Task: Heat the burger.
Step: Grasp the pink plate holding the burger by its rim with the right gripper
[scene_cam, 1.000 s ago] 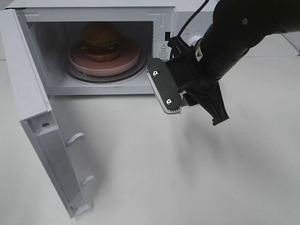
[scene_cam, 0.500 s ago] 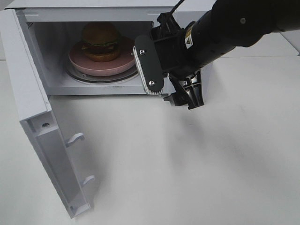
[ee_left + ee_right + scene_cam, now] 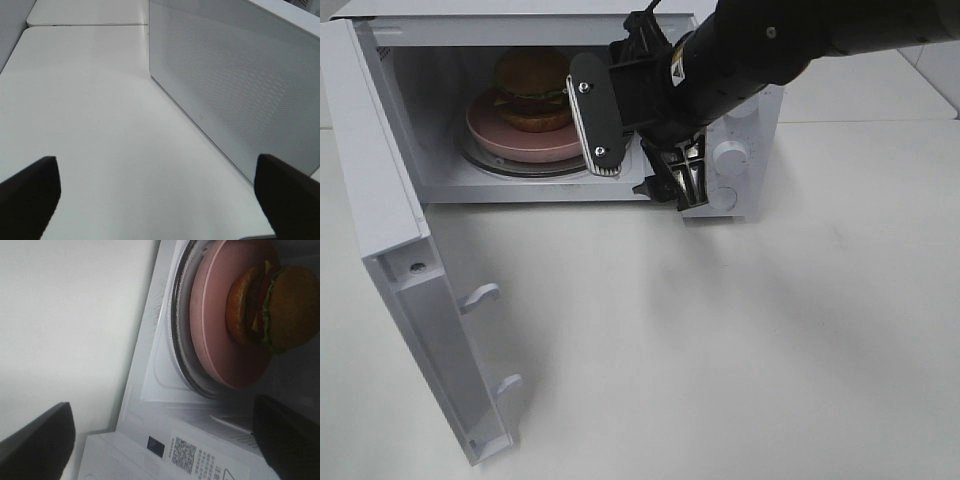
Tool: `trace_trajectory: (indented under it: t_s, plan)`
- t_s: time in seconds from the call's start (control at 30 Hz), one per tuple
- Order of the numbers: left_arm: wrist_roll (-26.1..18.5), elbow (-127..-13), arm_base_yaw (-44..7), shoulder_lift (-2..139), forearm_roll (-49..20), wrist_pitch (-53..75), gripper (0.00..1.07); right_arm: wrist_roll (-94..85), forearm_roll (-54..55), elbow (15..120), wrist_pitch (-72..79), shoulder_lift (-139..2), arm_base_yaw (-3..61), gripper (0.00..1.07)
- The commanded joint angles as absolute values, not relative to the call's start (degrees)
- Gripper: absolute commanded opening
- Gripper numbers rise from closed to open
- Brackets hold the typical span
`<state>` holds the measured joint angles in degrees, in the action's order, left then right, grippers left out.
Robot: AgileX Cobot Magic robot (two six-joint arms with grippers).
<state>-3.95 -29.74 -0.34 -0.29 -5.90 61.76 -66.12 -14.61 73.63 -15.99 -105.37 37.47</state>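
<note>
Right end effector [image 3: 640,160] spread wide at the open mouth of a white microwave [image 3: 740,110], gripping nothing; one flat finger [image 3: 595,115] with a ribbed pad turned toward the cavity, the other finger low against the front panel beside two round white knobs [image 3: 728,158]. In the right wrist view, both dark fingertips [image 3: 35,437] far apart at the frame's edges, with the oven's front frame and interior between them. Left end effector [image 3: 157,192] likewise fully apart and empty, hanging over the bare white surface [image 3: 90,115] near the microwave's open door; out of sight in the high view.

One burger [image 3: 533,88] inside the oven: brown bun, green lettuce and a dark filling, upright on one pink plate [image 3: 500,130] set on the glass turntable [image 3: 480,160]. One door [image 3: 410,260] swung fully open to the left.

Sticker on the inner frame by the cavity: a QR code [image 3: 182,456], rows of small print too fine to read, and a warning triangle. Small dark square mark just beside it. No brand name legible.
</note>
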Motion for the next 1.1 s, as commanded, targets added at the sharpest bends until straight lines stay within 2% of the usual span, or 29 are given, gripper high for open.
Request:
trace_trajectory:
  t_s: [0.03, 1.1]
  plan:
    - [-3.6, -29.6, -0.3, -1.3, -6.0, 61.2, 0.98, -65.9, -13.5, 75.4, -15.8, -106.7, 37.6, 0.92]
    - [-3.6, -29.6, -0.3, -1.3, -6.0, 61.2, 0.98, -66.1, -9.2, 100.3, -19.4, -129.1, 37.6, 0.87]
